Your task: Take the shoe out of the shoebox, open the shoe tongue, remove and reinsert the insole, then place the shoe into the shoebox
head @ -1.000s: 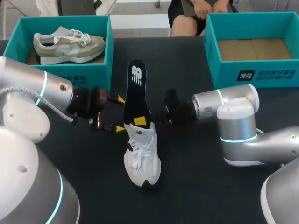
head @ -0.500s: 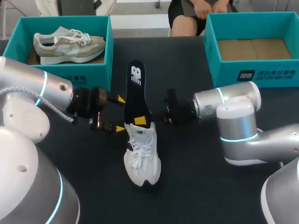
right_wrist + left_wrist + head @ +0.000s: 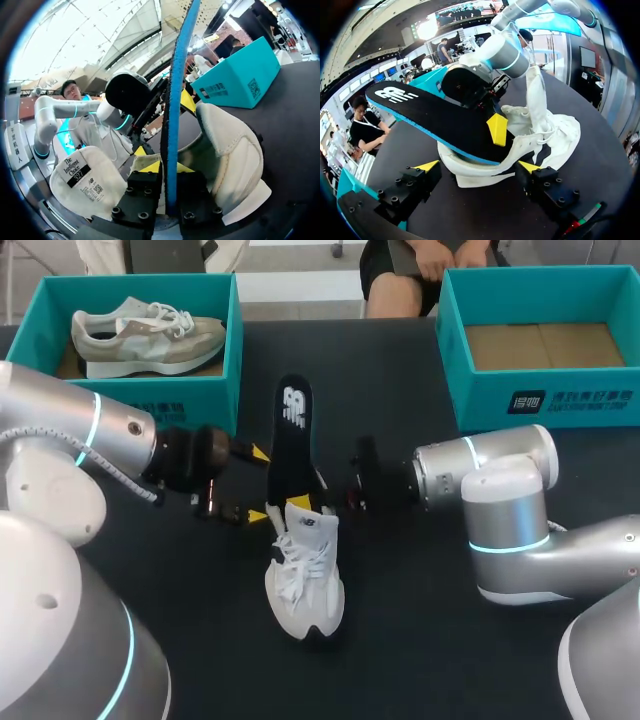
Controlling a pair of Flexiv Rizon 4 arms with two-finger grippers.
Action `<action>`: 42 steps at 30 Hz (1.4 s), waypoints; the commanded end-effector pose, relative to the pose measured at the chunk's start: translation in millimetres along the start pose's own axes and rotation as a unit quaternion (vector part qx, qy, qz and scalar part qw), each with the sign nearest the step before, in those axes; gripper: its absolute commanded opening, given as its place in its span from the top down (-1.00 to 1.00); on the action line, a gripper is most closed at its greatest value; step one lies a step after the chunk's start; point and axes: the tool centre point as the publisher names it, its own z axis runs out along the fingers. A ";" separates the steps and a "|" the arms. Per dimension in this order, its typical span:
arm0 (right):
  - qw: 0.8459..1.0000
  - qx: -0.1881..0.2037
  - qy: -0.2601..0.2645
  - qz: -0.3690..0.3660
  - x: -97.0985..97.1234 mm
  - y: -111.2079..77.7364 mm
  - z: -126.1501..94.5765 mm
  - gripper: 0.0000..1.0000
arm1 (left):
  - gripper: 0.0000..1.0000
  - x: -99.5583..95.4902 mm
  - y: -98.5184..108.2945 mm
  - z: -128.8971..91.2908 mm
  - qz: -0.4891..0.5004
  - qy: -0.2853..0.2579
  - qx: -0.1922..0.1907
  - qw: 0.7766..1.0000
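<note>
Black tabletop (image 3: 420, 640): right fingers (image 3: 149, 167) pinch the insole (image 3: 290, 435) (edge-on), left fingers (image 3: 426, 165) spread, flanking the shoe (image 3: 305, 580).

Shoe (image 3: 305, 575) on surface (image 3: 420, 640), centre, toe near, heel far. Insole (image 3: 291, 435) stands in heel opening, leaning toward far side. Left jaws just left of heel, spread, heel ahead between them. Right jaws in from right, at shoe opening, clamped on insole's near end. Left shoebox (image 3: 232, 360) far left, second shoe (image 3: 150, 335) lying inside. Right shoebox (image 3: 540, 400) far right. Boxes well apart, insole tip between them.
</note>
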 end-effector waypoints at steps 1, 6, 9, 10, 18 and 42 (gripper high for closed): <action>1.000 0.005 -0.011 -0.010 5.6 3.5 -1.6 0.42 | -1.00 0.7 -0.7 -0.2 0.000 0.000 -0.002 1.000; 0.999 0.013 -0.019 -0.029 9.0 16.4 -4.1 0.21 | -1.00 0.7 -0.7 -0.2 0.000 0.000 -0.002 1.000; 0.999 0.017 -0.022 -0.038 11.0 24.9 -6.5 0.22 | -1.00 0.7 -0.7 -0.2 0.000 0.000 -0.002 1.000; 0.999 0.019 -0.024 -0.041 11.0 27.2 -7.2 0.22 | -1.00 0.7 -0.7 -0.2 0.000 0.000 -0.002 1.000; 0.997 0.035 -0.018 -0.060 5.1 45.7 -11.0 0.23 | -1.00 0.7 -0.7 -0.2 0.000 0.000 -0.002 1.000; 0.996 0.071 -0.002 0.045 6.1 -2.8 -7.2 1.00 | -1.00 0.7 -0.7 -0.2 0.000 0.000 -0.002 1.000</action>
